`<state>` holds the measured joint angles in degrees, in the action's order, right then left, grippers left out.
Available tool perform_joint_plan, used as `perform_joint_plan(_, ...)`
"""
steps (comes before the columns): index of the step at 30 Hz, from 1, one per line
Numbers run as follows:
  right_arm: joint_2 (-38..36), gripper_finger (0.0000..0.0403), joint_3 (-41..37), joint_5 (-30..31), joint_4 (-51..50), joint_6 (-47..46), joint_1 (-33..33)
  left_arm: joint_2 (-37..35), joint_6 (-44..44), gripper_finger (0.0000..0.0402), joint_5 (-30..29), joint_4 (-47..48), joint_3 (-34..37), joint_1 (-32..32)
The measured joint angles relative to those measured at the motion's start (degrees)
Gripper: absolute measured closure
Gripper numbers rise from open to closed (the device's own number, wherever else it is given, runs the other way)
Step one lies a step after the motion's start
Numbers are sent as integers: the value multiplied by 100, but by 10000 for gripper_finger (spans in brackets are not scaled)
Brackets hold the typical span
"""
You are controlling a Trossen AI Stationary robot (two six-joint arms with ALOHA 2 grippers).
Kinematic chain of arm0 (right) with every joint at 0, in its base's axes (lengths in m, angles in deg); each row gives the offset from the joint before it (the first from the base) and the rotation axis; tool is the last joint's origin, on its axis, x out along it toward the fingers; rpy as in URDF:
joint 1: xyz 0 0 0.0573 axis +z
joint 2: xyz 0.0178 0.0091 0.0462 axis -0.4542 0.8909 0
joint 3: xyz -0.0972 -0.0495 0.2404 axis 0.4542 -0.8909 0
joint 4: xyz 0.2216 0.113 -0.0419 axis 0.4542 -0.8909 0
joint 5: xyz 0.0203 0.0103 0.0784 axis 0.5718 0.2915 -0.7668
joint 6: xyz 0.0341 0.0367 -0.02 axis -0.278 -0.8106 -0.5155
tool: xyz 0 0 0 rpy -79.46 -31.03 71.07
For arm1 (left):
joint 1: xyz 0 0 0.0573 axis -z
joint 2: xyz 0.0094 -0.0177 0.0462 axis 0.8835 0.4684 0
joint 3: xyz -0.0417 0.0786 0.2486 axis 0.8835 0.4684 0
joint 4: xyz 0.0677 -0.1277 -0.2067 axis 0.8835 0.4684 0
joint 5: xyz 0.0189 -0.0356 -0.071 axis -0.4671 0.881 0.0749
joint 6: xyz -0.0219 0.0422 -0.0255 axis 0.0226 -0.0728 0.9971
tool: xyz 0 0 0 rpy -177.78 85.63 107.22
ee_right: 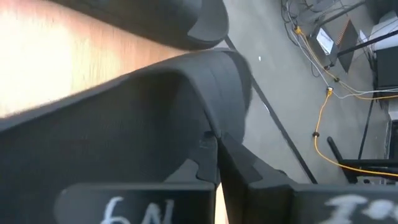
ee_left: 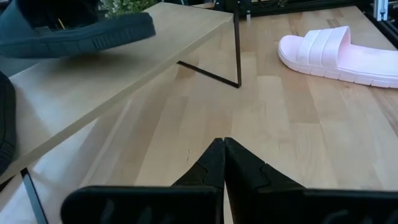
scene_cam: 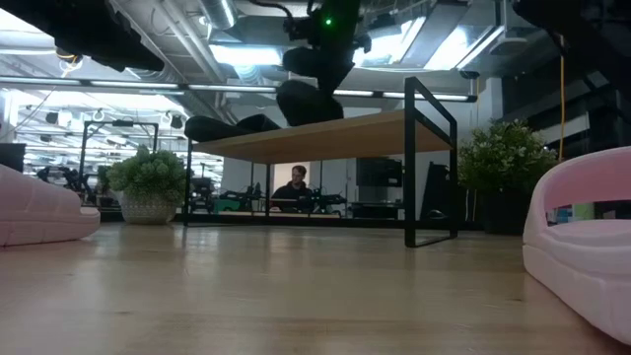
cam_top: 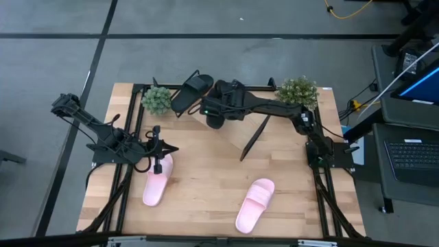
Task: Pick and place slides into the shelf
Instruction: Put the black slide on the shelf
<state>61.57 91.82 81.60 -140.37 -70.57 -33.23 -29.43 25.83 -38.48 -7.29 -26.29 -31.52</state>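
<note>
The shelf (scene_cam: 375, 133) stands at the table's far middle. One black slide (cam_top: 194, 89) lies on the left part of its board. My right gripper (cam_top: 210, 113) is shut on the second black slide (cam_top: 215, 121) and holds it close above the board (scene_cam: 308, 101). One pink slide (cam_top: 156, 181) lies sole-down on the table by my left gripper (cam_top: 170, 149), which is shut on nothing and hovers just beyond that slide's far end. The other pink slide (cam_top: 255, 203) lies near the front edge. My right gripper pinches the edge of the black slide's strap (ee_right: 208, 127) between its two fingers. The fingers slant down onto it from the table's right side. The slide hangs below them, tilted, close over the shelf board; whether it touches the board I cannot tell.
Two small potted plants (cam_top: 156, 99) (cam_top: 298, 91) flank the shelf at the table's far corners. The shelf's thin black frame leg (cam_top: 254, 137) juts toward the table's middle. Bare wood lies between the two pink slides.
</note>
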Motion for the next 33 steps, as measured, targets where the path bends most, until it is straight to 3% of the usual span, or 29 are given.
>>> perform_joint_plan(9,105,397,0,-164,438,316,-114,0,2,401,0,23,0,0)
perform_joint_plan(33,99,397,0,-67,112,263,-124,0,22,401,0,24,0,0)
